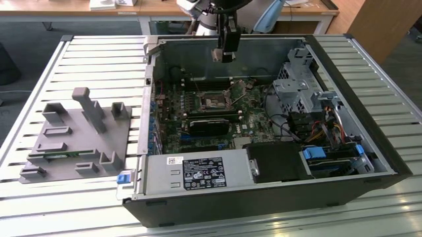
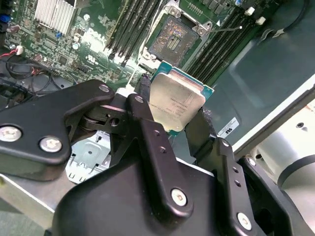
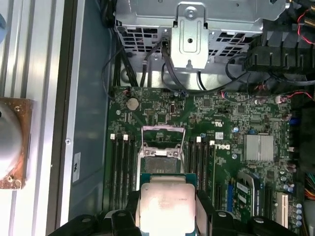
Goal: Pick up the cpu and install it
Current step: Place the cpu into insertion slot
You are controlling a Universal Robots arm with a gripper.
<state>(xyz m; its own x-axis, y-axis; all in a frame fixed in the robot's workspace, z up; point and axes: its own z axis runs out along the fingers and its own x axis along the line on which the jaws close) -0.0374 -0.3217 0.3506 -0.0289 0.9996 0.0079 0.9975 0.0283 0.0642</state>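
- One slatted metal worktop [image 1: 99,59], pale and ribbed, carries everything.
- Open dark computer case [image 1: 369,148] lies on its side at the middle. Sheet-steel walls, drive cage and cables toward the exterior view's right.
- Grey moulded tray [image 1: 72,143] sits on the worktop at the exterior view's left of the case. Matte plastic with upright posts and shallow pockets.
- Green motherboard [image 1: 197,103] lies flat on the case floor, densely studded, with black memory slots either side of the socket.
- Gripper [image 1: 228,54] hangs above the far half of the case interior. Its black fingers [image 2: 143,91] are closed on two opposite edges of the cpu, which they hold clear of the board.
- Socket [image 3: 162,157]: square, contact field bare, metal bracket apparently swung back.
- Cpu [image 2: 176,101]: flat square, brushed silver lid, thin pale-green rim. In both wrist views it hovers near the socket, not in it.
- Judgement: this is the carry-and-align step. Done well, the chip stays level and square to the socket frame, its corner mark matched, and it seats without pressing or sliding, since the contacts look delicate.
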